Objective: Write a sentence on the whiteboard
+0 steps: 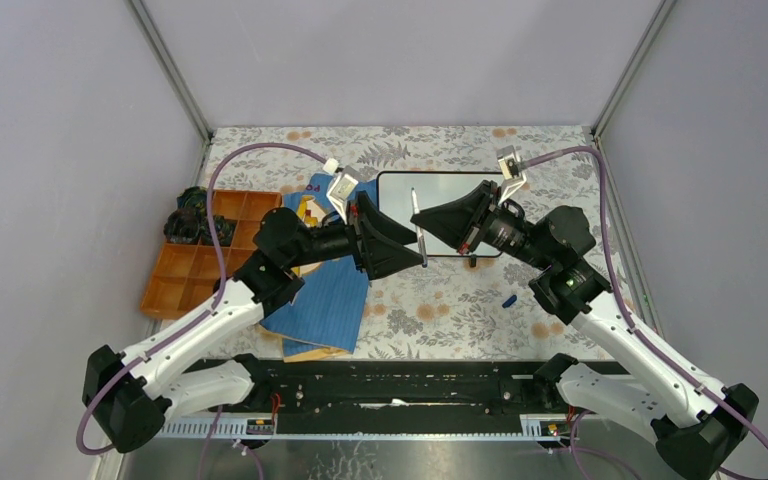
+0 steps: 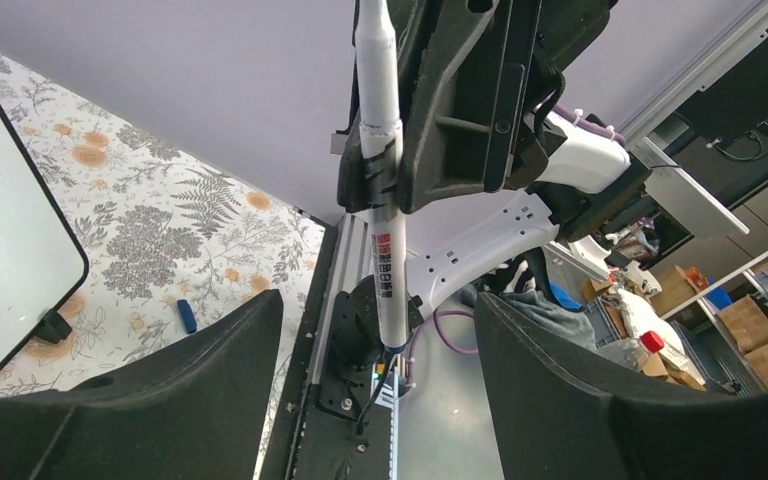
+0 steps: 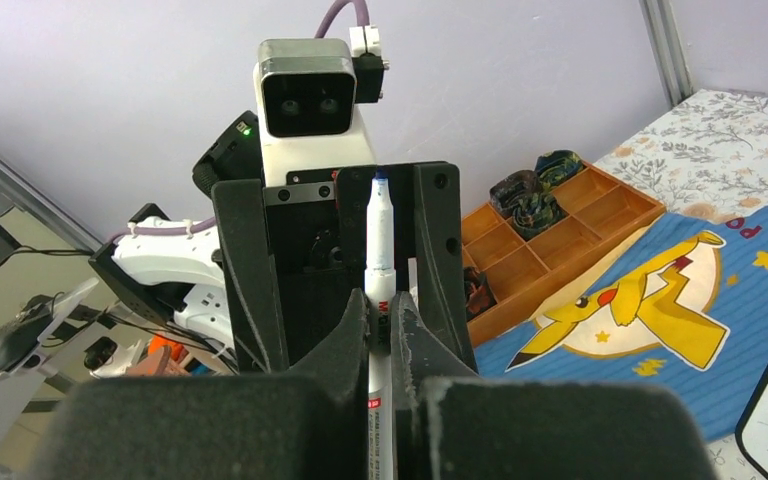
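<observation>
Right wrist view alone: right tool (image 3: 380,305) clenched on a white marker (image 3: 381,240), blue nib at 12 o'clock. Left wrist view alone: left tool (image 2: 380,340) released, jaws clear of the barrel. From above we note the whiteboard (image 1: 450,185) flat mid-bench (image 1: 430,320), on a floral cover, with lilac-grey walls (image 1: 60,150).

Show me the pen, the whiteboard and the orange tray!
pen (image 3: 379,250), right wrist view, on its white barrel.
whiteboard (image 1: 395,190), top view, on its bare white face.
orange tray (image 1: 165,295), top view, in an empty compartment.
</observation>
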`<state>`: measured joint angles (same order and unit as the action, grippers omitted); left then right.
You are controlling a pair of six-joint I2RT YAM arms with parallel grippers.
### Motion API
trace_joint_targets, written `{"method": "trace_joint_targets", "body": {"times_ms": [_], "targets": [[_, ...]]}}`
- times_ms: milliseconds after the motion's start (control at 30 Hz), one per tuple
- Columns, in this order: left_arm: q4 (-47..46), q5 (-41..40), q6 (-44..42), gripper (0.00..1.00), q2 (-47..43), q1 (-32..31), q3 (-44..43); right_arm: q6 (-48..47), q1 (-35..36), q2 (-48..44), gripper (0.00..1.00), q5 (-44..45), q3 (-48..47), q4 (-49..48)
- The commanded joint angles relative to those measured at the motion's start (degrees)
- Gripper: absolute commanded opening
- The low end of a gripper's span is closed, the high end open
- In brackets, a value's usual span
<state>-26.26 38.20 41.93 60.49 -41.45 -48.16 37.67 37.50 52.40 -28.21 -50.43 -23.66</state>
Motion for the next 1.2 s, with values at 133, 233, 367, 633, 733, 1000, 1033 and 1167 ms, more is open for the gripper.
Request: {"method": "trace_joint_targets", "body": {"times_ms": [133,233,367,633,733,1000,1033,1167], "targets": [[3.5,-7.4,-1.9,0.85,-5.5,1.7,-3.0,-3.9,0.1,-1.9,0.0,-5.5,-3.7,3.1],[3.1,-8.0,-0.6,0.87,-7.4,2.8,-3.4,-4.3,0.1,-2.2,0.0,-8.4,-3.3,4.1],[0.8,-5.8,2.5,0.86,-6.2,2.9,-4.5,-2.8,0.2,-1.7,0.0,-11.7,-2.7,2.3],[-1.8,-4.3,5.9,0.76,-3.5,2.9,-5.0,-1.3,0.1,-0.2,0.0,-14.9,-3.1,0.1],[-2.4,-3.6,6.1,0.68,-3.0,2.9,-5.2,-1.2,0.1,0.1,0.0,-15.2,-3.2,0.2],[-3.9,-2.2,8.3,0.43,-1.9,2.9,-5.4,-1.7,0.1,-0.2,0.0,-14.8,-2.9,0.5],[-4.1,-2.0,8.4,0.43,-1.8,2.9,-5.4,-1.8,0.1,-0.3,0.0,-14.6,-2.9,0.6],[-5.0,-1.3,9.2,0.43,-1.6,2.9,-5.3,-2.0,0.2,-0.3,0.0,-14.2,-2.8,0.8]]}}
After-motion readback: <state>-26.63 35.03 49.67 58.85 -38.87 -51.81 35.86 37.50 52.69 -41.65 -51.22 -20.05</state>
